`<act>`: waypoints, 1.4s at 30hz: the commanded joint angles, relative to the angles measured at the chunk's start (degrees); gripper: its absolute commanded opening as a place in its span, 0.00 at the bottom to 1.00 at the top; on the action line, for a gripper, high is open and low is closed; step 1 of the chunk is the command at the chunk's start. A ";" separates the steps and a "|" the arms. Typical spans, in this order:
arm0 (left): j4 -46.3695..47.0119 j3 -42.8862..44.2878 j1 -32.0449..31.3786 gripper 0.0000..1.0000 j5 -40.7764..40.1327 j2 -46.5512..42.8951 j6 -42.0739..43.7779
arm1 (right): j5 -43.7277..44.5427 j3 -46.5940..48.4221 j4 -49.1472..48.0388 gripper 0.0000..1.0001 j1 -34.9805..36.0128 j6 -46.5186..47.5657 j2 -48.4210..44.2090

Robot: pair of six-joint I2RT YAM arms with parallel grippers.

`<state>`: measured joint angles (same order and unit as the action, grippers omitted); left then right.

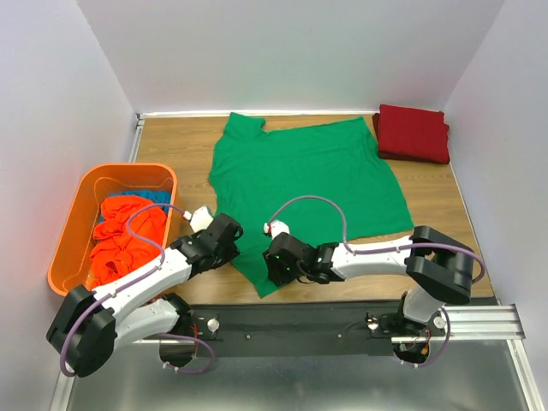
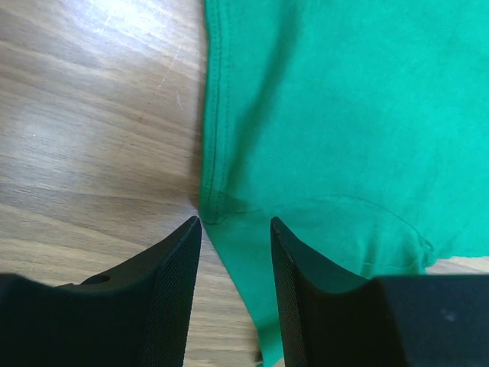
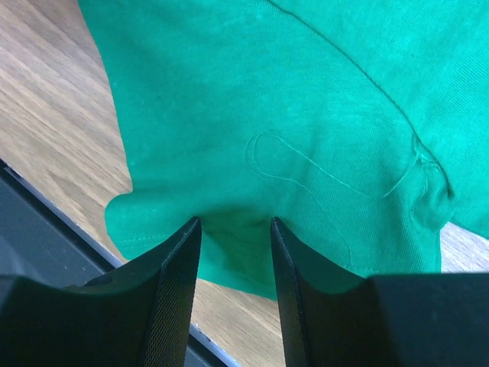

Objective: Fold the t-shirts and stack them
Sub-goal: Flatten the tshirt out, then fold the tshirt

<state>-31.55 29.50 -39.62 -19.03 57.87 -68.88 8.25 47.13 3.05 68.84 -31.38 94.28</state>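
We are looking at a bright green cotton t-shirt (image 1: 308, 184) that is lying spread open across the middle of the wooden worktop (image 1: 171, 145). Its top is reaching almost to the far edge, and one narrow corner is running down to the near edge. The cloth is lying mostly flat, with light creases near that corner.

The left gripper (image 1: 229, 247) is sitting low at the shirt's left hem, close to the near edge. In its wrist view we are seeing its two black fingers (image 2: 172, 290) standing apart, with the stitched hem and a strip of bare wood showing in the gap, so this hand is open.

The right gripper (image 1: 276, 261) is sitting just beside the near corner of the shirt. Its fingers (image 3: 172, 290) are also standing apart, with a bunched fold of green cloth filling the gap between them. We are reading this hand as open around the cloth rather than clamped on it.

A dark red folded t-shirt (image 1: 413, 133) is resting in the far right corner, right next to the green one. An orange plastic bin (image 1: 70, 231) is standing along the left edge, holding crumpled orange-red shirts (image 1: 120, 244) with a blue shirt (image 1: 154, 198) showing behind them. A black metal rail (image 1: 342, 321) is running along the near edge, carrying both arm bases.
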 commanded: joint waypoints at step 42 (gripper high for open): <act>4.22 5.66 12.80 0.00 -6.02 1.46 13.95 | -1.83 -15.32 17.95 0.52 -52.72 -9.84 -31.62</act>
<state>-27.07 33.39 -28.36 -23.55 61.12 -57.25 12.12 32.03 17.54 23.77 -40.07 63.18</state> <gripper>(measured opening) 0.011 0.516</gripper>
